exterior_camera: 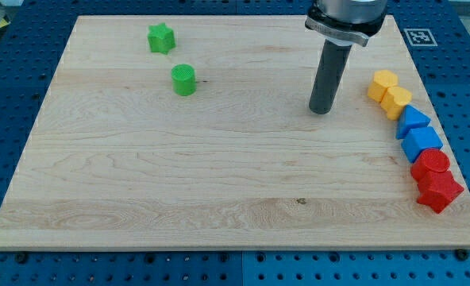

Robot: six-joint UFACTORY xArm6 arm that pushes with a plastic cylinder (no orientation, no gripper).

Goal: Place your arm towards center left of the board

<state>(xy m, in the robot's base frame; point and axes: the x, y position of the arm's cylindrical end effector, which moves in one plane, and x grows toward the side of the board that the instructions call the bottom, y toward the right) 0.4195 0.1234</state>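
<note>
My tip (pixel 321 110) rests on the wooden board (pixel 219 175) in the upper right part of the view. The dark rod rises from it to the arm's head at the view's top. A green star block (pixel 161 37) lies at the upper left. A green cylinder block (pixel 184 79) lies just below and right of it. Both are far to the left of my tip. To the right of my tip two yellow blocks (pixel 383 84) (pixel 396 101) sit near the board's right edge, the nearer about a rod's width or two away.
Below the yellow blocks, along the right edge, lie a blue triangle block (pixel 412 119), a blue block (pixel 422 143), a red cylinder block (pixel 432 164) and a red star block (pixel 439 191). A blue perforated table (pixel 5 95) surrounds the board.
</note>
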